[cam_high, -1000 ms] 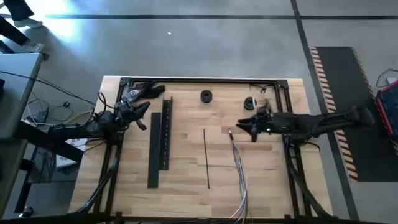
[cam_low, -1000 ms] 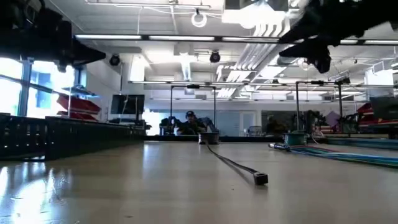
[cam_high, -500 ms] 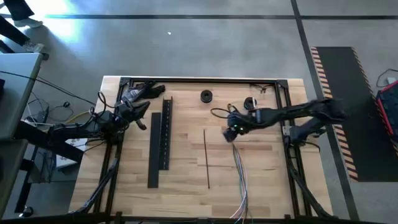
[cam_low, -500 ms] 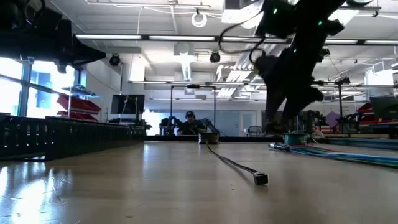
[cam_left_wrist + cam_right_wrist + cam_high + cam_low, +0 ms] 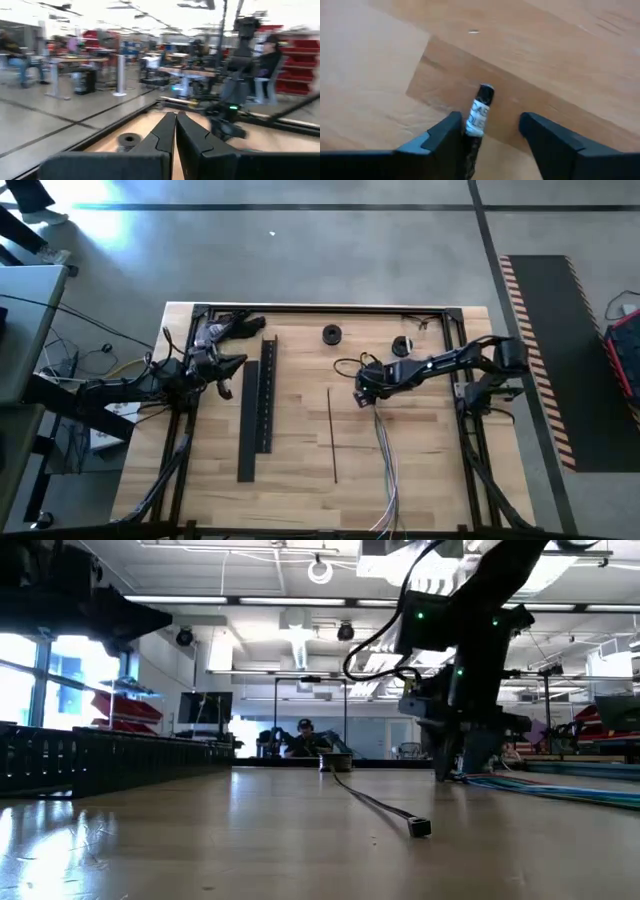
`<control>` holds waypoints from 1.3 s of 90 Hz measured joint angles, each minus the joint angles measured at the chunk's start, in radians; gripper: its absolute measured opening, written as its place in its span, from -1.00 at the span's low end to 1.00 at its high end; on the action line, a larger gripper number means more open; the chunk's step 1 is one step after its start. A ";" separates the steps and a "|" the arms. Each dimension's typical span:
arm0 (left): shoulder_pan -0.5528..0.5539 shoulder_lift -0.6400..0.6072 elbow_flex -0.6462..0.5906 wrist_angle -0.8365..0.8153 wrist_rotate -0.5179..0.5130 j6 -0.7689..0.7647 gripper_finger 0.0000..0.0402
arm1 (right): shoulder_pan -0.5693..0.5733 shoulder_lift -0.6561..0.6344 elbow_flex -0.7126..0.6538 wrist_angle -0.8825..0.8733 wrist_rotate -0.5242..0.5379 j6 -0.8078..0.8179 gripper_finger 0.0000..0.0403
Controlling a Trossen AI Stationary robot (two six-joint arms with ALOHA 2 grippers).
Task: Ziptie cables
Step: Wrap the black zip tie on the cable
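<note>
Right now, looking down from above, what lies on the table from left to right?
Left end effector → long black slotted bar → thin dark straight strip → right end effector → bundle of thin pale cables.

Right gripper [image 5: 490,132], dark fingers spread apart, reaches low at table centre; left gripper [image 5: 175,131], fingers pressed together, waits raised at far-left.

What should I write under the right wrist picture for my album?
Open right claw reaching down around the labelled end of the cables on the wooden table.
</note>
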 joint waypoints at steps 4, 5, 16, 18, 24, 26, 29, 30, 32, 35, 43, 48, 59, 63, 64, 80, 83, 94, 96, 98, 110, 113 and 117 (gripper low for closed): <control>0.000 0.000 0.000 0.000 0.035 -0.003 -1.00 | 0.003 0.000 0.000 -0.002 0.003 0.006 -0.36; 0.000 0.000 0.000 0.000 0.043 -0.003 -1.00 | 0.004 0.000 -0.001 -0.002 0.005 0.008 -0.40; -0.001 0.000 0.000 0.000 0.090 -0.016 -1.00 | 0.022 0.001 -0.001 0.009 0.018 0.008 -0.85; -0.001 0.000 0.000 0.000 0.096 -0.026 -1.00 | 0.026 -0.005 -0.002 0.015 0.017 0.004 -0.90; -0.001 0.000 0.000 0.000 0.109 -0.055 -1.00 | 0.041 -0.021 -0.003 0.018 0.028 0.014 -0.94; 0.000 0.001 0.000 0.000 0.112 -0.058 -1.00 | 0.047 -0.032 -0.005 0.016 0.032 0.026 -0.94; 0.000 0.002 0.000 0.001 0.118 -0.061 -1.00 | 0.056 -0.050 -0.004 0.010 0.038 0.038 -0.94; 0.000 0.002 0.000 0.001 0.120 -0.062 -1.00 | 0.060 -0.056 -0.002 0.009 0.042 0.041 -0.94; 0.000 0.002 0.000 0.001 0.124 -0.064 -1.00 | 0.069 -0.072 0.003 0.006 0.053 0.047 -0.95; 0.000 0.003 0.000 0.002 0.130 -0.064 -1.00 | 0.079 -0.101 0.015 0.011 0.073 0.048 -0.97; 0.000 0.010 0.000 0.004 0.149 -0.064 -1.00 | 0.109 -0.175 0.062 0.017 0.148 0.045 -0.98; 0.000 0.018 0.000 0.000 0.154 -0.094 -1.00 | 0.131 -0.209 0.100 0.012 0.210 0.024 -0.99; 0.000 0.073 0.012 -0.005 0.149 -0.133 -1.00 | 0.186 -0.257 0.239 0.024 0.321 -0.079 -0.99; 0.000 0.098 0.026 -0.005 0.149 -0.133 -1.00 | 0.205 -0.260 0.298 0.030 0.348 -0.133 -0.99; 0.000 0.105 0.031 -0.005 0.149 -0.133 -1.00 | 0.209 -0.260 0.313 0.032 0.354 -0.148 -0.99; -0.011 0.218 0.086 0.087 0.214 -0.194 -1.00 | 0.265 -0.257 0.516 0.043 0.456 -0.372 -0.99; -0.013 0.232 0.094 0.111 0.234 -0.217 -1.00 | 0.277 -0.257 0.549 0.040 0.473 -0.410 -1.00; -0.013 0.255 0.121 0.188 0.227 -0.221 -1.00 | 0.316 -0.256 0.659 0.039 0.533 -0.543 -1.00; -0.013 0.255 0.125 0.186 0.227 -0.216 -1.00 | 0.322 -0.256 0.676 0.049 0.543 -0.568 -1.00; -0.013 0.255 0.128 0.183 0.229 -0.209 -1.00 | 0.328 -0.257 0.692 0.060 0.552 -0.593 -1.00; -0.013 0.296 0.163 0.180 0.235 -0.188 -0.99 | 0.349 -0.258 0.738 0.186 0.564 -0.752 -1.00; -0.013 0.322 0.179 0.181 0.233 -0.170 -0.97 | 0.348 -0.257 0.741 0.231 0.549 -0.793 -1.00; -0.013 0.363 0.205 0.183 0.239 -0.137 -0.93 | 0.344 -0.257 0.740 0.300 0.517 -0.844 -1.00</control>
